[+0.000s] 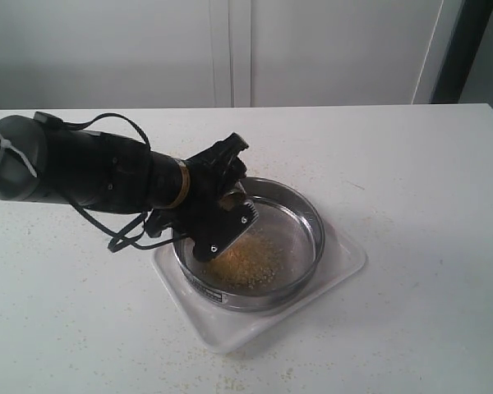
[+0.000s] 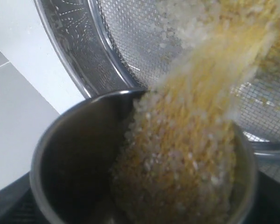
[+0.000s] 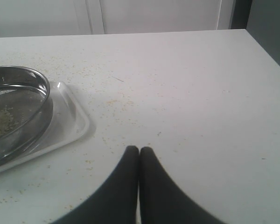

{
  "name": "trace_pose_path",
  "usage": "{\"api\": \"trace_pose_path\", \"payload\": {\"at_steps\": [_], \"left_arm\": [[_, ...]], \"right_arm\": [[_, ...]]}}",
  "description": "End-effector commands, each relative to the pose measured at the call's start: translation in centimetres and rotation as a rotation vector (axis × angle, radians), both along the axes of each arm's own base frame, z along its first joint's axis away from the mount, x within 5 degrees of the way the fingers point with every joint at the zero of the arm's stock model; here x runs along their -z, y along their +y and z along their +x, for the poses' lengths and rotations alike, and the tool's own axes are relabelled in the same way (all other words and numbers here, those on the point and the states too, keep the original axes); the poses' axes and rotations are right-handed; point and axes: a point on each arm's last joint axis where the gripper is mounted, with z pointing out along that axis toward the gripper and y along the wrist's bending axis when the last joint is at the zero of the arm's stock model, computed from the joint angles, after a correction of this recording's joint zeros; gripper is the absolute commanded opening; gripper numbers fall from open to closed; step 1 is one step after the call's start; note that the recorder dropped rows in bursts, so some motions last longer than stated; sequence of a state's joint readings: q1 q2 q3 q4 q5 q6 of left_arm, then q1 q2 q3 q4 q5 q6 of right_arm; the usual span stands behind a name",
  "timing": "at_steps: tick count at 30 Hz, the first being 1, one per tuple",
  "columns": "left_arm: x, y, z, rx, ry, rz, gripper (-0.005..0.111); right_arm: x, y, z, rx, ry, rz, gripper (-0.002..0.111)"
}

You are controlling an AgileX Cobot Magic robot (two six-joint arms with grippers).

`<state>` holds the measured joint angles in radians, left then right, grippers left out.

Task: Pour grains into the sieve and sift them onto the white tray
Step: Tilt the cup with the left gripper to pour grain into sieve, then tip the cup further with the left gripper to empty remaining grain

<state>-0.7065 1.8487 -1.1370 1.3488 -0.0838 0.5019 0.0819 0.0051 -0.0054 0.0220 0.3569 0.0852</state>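
While pouring the grains out of the tipped cup, dropping them inside the sieve and heaping them on the mesh toward the sieve's label side. Seating the sieve inside the white tray. Clamping the cup in the left gripper just above the sieve's rim, mouth angling down into the sieve. Parking the right gripper well apart from the sieve, pressed together on nothing. Probably calling for more tilt from the left arm, the nearer one.

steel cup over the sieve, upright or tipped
Tipped: the cup has its mouth toward the sieve, and grains spill over its rim onto the mesh.
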Motion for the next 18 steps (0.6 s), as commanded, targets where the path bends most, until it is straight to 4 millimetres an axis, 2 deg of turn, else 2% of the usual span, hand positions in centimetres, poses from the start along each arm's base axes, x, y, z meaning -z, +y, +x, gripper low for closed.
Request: {"api": "trace_pose_path", "payload": {"at_steps": [1, 8, 18], "left_arm": [[-0.7, -0.3, 0.0, 0.037, -0.039, 0.017, 0.000], [-2.2, -1.0, 0.6, 0.062, -0.083, -0.013, 0.000], [-2.4, -1.1, 0.7, 0.136, -0.142, 0.065, 0.000]], "right_arm": [[0.0, 0.0, 0.0, 0.003, -0.014, 0.001, 0.000], [0.0, 0.0, 0.0, 0.003, -0.014, 0.001, 0.000], [0.0, 0.0, 0.0, 0.003, -0.014, 0.001, 0.000]]}}
